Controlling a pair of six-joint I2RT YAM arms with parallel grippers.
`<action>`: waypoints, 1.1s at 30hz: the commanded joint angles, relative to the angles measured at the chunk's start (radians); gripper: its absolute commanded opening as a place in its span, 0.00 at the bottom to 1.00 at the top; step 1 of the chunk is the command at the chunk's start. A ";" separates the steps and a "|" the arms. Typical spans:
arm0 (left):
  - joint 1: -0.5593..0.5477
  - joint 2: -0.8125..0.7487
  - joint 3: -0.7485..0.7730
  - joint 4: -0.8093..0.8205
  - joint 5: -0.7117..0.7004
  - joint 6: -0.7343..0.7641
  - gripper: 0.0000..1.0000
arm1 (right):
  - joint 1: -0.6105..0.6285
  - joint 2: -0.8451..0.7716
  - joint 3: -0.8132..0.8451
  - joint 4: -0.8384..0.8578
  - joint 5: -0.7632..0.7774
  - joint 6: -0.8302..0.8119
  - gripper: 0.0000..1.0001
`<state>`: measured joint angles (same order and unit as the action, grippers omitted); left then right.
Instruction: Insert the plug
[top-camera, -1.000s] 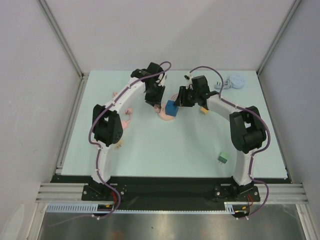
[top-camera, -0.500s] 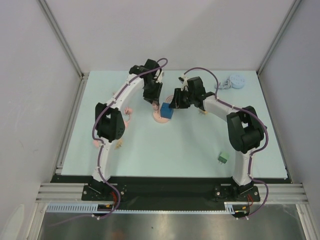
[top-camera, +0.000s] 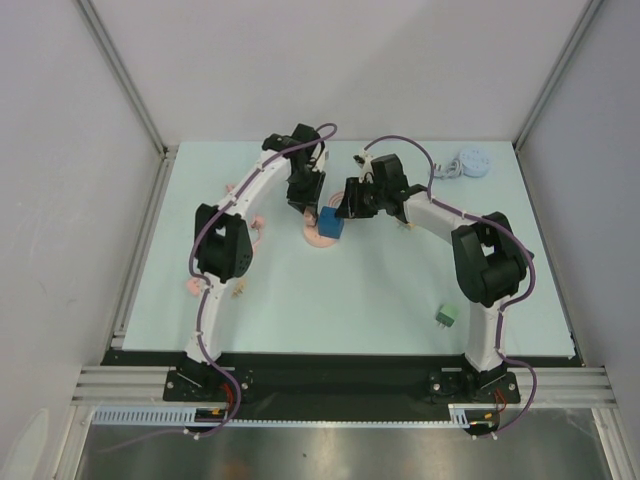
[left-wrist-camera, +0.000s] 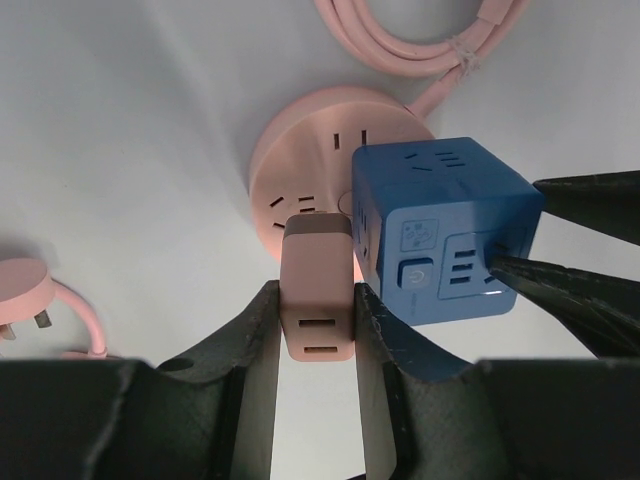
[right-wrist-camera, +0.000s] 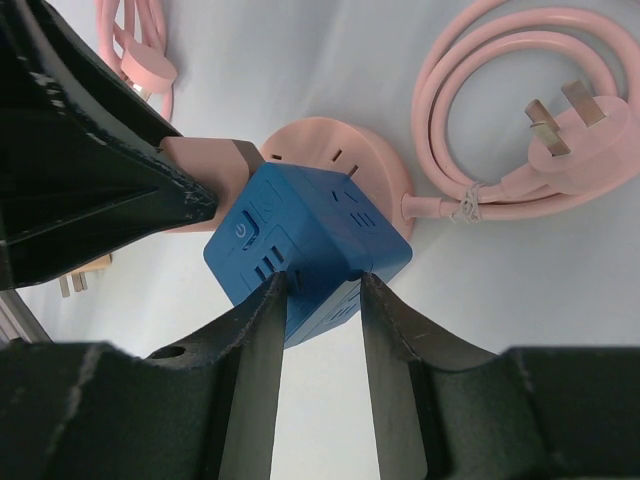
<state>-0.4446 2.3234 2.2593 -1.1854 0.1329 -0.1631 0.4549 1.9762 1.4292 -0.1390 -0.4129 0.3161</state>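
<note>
Two arms, the left arm (top-camera: 225, 245) and the right arm (top-camera: 490, 265), reach over a pale bench (top-camera: 350, 300) and meet at its far middle above one round pink socket hub (left-wrist-camera: 300, 150). One pink cable (right-wrist-camera: 500, 110) lies coiled and tied just right of the hub, ending in a three-pin plug (right-wrist-camera: 575, 150). The right tool (right-wrist-camera: 322, 290) pinches one blue socket cube (left-wrist-camera: 440, 200) over the hub. Whether the cube is seated in the hub cannot be told. The left tool (left-wrist-camera: 316, 300) grips one flat pink plug block (left-wrist-camera: 316, 270) by its sides, held upright just left of the cube, over the hub's left edge. One face of the cube carries a power-symbol button. A small label beside the button is too fine to read. One green block (top-camera: 447, 317) sits alone at the near right, and one pale blue disc (top-camera: 475, 161) lies at the far right corner.
</note>
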 joint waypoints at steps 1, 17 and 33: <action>0.003 0.017 0.036 -0.028 -0.035 0.014 0.00 | 0.019 0.019 0.017 -0.019 -0.020 -0.022 0.39; 0.003 0.053 0.043 -0.026 -0.030 0.017 0.00 | 0.019 0.013 0.022 -0.022 -0.020 -0.025 0.39; -0.005 0.080 0.045 -0.017 -0.019 0.007 0.00 | 0.022 0.021 0.020 -0.013 -0.035 -0.026 0.38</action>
<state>-0.4450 2.3768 2.2791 -1.2015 0.1112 -0.1574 0.4564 1.9766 1.4292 -0.1375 -0.4187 0.3122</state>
